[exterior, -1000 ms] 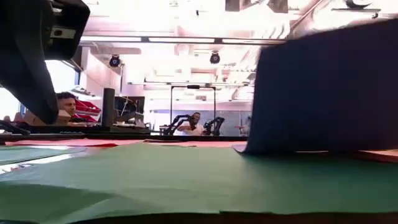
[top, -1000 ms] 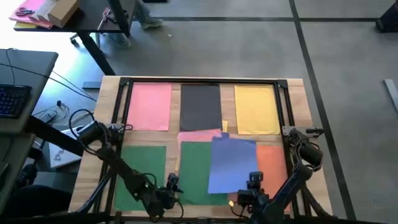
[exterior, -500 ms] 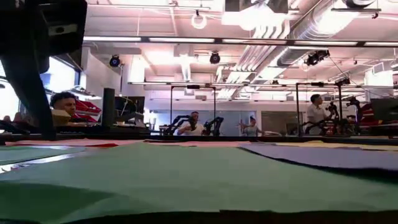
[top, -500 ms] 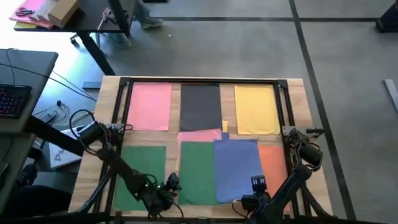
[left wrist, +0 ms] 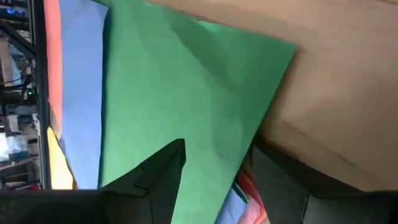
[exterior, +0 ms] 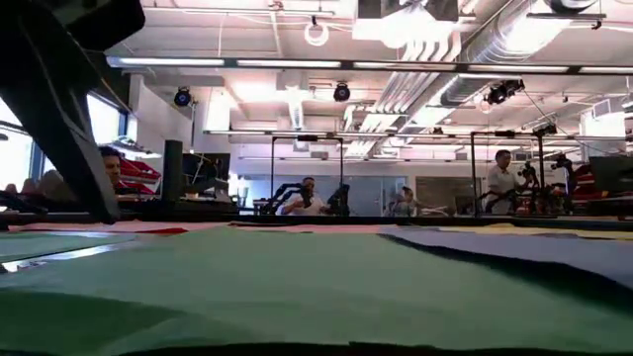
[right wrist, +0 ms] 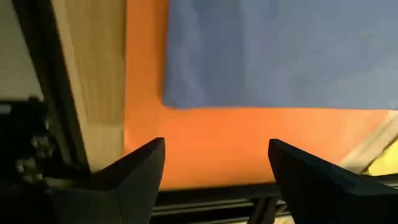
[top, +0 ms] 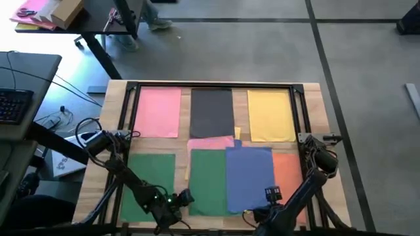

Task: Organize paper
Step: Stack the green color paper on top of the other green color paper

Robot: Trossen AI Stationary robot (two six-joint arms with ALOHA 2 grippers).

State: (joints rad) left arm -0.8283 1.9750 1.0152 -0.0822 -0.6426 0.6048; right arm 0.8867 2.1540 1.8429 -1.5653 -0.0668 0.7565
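Wooden desk (top: 312, 111) carries the paper (top: 249, 177) flat in two rows, blue overlapping green and orange. Right gripper (right wrist: 216, 163) hovers spread apart above it; left gripper (left wrist: 214, 171), also apart, straddles the green sheet's edge.

Wooden bench (top: 314, 98) with a dark frame (top: 213, 85) along its edges. Far row, left to right: pink sheet (top: 159, 112), dark grey sheet (top: 211, 112), yellow sheet (top: 271, 115). Near row: green sheet (top: 149, 177), second green sheet (top: 208, 180), blue sheet (top: 250, 177) overlapping it, orange sheet (top: 286, 174) partly under the blue.
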